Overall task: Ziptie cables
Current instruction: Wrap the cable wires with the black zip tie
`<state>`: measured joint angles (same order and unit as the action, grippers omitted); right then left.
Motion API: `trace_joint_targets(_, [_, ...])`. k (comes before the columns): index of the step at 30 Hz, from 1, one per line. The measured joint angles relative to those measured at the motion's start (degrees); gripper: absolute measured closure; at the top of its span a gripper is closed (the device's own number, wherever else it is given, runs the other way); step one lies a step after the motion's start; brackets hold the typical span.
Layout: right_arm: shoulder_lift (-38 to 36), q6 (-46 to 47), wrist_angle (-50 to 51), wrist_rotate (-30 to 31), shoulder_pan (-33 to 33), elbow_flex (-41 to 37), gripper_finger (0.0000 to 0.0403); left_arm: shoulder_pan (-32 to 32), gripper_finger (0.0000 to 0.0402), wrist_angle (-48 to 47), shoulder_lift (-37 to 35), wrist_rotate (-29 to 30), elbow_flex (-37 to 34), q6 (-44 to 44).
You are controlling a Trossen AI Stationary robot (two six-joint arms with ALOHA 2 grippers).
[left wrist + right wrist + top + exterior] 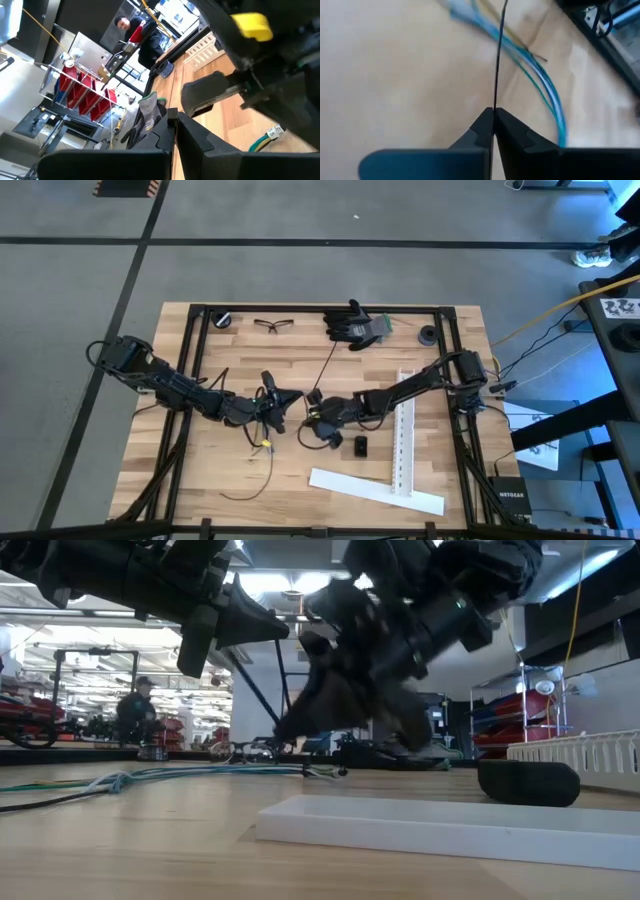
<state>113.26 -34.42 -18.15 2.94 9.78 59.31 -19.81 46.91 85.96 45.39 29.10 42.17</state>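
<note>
High view: left claw and right claw close together at mid wooden worktop; flat white perforated strips in an L toward the right edge; black work glove and clear safety glasses at the far edge.
Low view: thin limp pale blue and greenish cables flat on the worktop, left of both claws.
Left wrist view: left claw clenched, empty.
Right wrist view: right claw clamped on thin stiff black plastic ziptie, crossing just above the cables.
</note>
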Motion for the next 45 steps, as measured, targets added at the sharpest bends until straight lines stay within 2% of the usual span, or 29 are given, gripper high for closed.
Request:
trace_joint_targets(5, [-0.56,19.35,-2.27,-7.44,0.48,1.51,0.0402,0.00,0.0402,-0.48,0.01,0.00,0.00,0.30])
trace_joint_targets(9, [-0.56,32.19,-5.59,-8.97,2.36,1.43,0.0402,-0.02,0.0402,-2.38,0.01,0.39,0.00,1.75])
trace_joint_targets(14, [-0.56,45.35,-13.12,-7.30,4.84,-0.18,0.0403,-0.07,0.0402,-2.79,-0.01,1.56,0.00,2.36])
trace_joint_targets(22, [-0.62,63.62,-33.82,3.05,7.10,-8.17,0.0403,-2.01,0.0402,-0.01,-0.01,1.81,0.00,6.04])
trace_joint_targets(26, [-0.54,66.24,-36.13,6.99,7.56,-10.27,0.0403,-2.77,0.0402,2.12,-0.01,1.86,0.00,7.47])
trace_joint_targets(45, [-0.60,67.82,-34.80,8.58,6.58,-10.31,0.0403,-4.20,0.0402,6.11,-0.03,1.09,0.00,9.28])
